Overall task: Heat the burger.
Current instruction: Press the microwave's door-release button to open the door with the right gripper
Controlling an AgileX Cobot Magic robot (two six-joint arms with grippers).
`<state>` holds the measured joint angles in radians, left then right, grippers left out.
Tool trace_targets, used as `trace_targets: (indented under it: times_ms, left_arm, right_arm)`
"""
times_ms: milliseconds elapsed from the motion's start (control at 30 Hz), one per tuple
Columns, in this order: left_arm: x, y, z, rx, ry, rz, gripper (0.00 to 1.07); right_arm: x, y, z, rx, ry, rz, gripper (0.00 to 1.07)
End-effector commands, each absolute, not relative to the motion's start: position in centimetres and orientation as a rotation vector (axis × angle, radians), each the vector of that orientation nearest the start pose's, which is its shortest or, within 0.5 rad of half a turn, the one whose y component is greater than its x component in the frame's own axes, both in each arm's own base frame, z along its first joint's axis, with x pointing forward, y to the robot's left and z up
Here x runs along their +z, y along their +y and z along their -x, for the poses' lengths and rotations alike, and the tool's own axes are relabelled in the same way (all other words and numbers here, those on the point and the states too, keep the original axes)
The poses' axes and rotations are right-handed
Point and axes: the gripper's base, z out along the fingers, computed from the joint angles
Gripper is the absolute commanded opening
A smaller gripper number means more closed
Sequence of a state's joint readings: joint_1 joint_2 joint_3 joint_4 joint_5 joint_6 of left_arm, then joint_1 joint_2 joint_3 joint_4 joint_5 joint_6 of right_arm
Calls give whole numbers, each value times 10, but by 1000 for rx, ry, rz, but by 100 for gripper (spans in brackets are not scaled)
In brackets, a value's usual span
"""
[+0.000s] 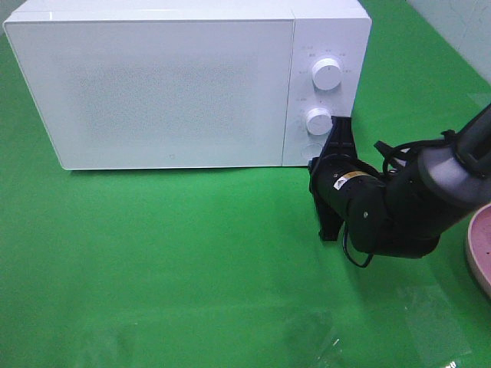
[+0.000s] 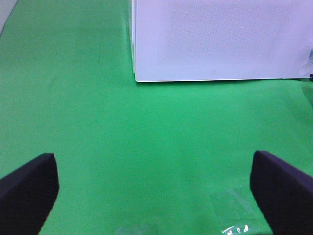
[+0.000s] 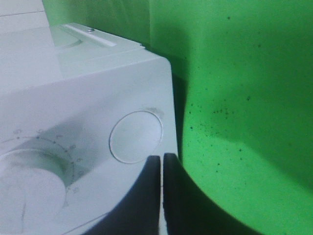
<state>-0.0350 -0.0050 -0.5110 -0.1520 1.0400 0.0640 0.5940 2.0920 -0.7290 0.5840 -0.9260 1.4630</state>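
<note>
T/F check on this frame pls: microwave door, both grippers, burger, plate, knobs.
1. The white box-shaped microwave has its door closed. True.
2. The right gripper stands wide open. False: its fingers are pressed together, close by the round white button on the panel.
3. The left gripper is open above the green cloth, holding nothing. True.
4. The burger sits on the round pink plate. False: only part of the plate shows at the picture's edge, and no burger is visible in any view.
5. The panel carries two round white knobs. True.
</note>
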Motion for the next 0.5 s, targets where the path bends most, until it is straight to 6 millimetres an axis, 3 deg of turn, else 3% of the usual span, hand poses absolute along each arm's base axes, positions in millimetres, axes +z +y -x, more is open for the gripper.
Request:
trace_targets:
  times_ms: [33, 500]
  left_arm:
    - [283, -11, 9, -157, 1974, -106, 100]
    - [283, -11, 9, -157, 1974, -106, 100]
  right_arm:
    - [80, 159, -316, 1111, 1506, -1487, 0]
    - [82, 150, -341, 1113, 1435, -1514, 0]
